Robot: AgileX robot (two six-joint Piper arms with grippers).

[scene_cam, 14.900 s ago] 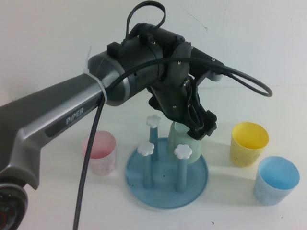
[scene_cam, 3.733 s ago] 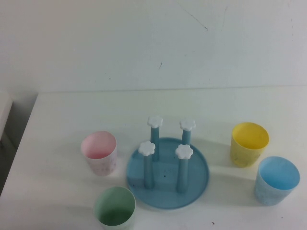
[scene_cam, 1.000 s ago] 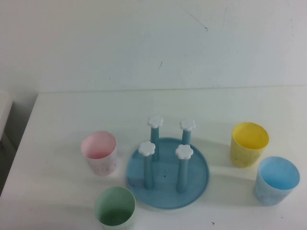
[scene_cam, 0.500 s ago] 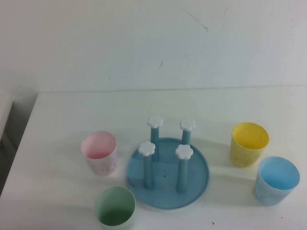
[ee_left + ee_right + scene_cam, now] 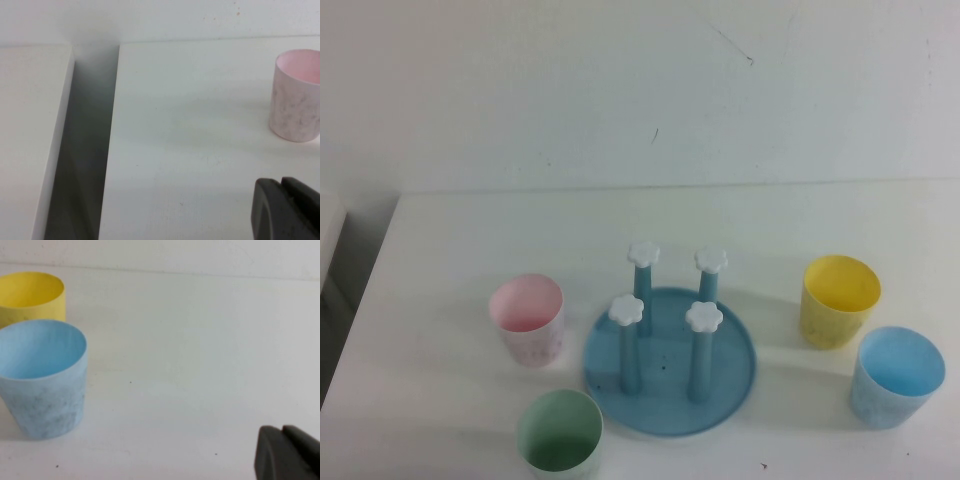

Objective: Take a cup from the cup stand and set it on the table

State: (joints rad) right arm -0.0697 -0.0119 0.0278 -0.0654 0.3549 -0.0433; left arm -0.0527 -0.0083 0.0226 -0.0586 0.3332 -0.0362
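Observation:
The mint-green cup stands upright on the white table, near its front edge, just left of the cup stand. The stand's four blue pegs with white flower caps are all bare. Neither arm shows in the high view. My left gripper is shut and empty, low over the table near its left edge, with the pink cup ahead of it. My right gripper is shut and empty, low over the table beside the light blue cup.
A pink cup stands left of the stand. A yellow cup and a light blue cup stand to its right; the yellow cup also shows in the right wrist view. A dark gap separates the table from a white surface on the left.
Long ago my left gripper was open at the mint-green cup on the stand. That cup has stood on the table for the last few seconds, with both arms withdrawn. Nothing moved in the last second.

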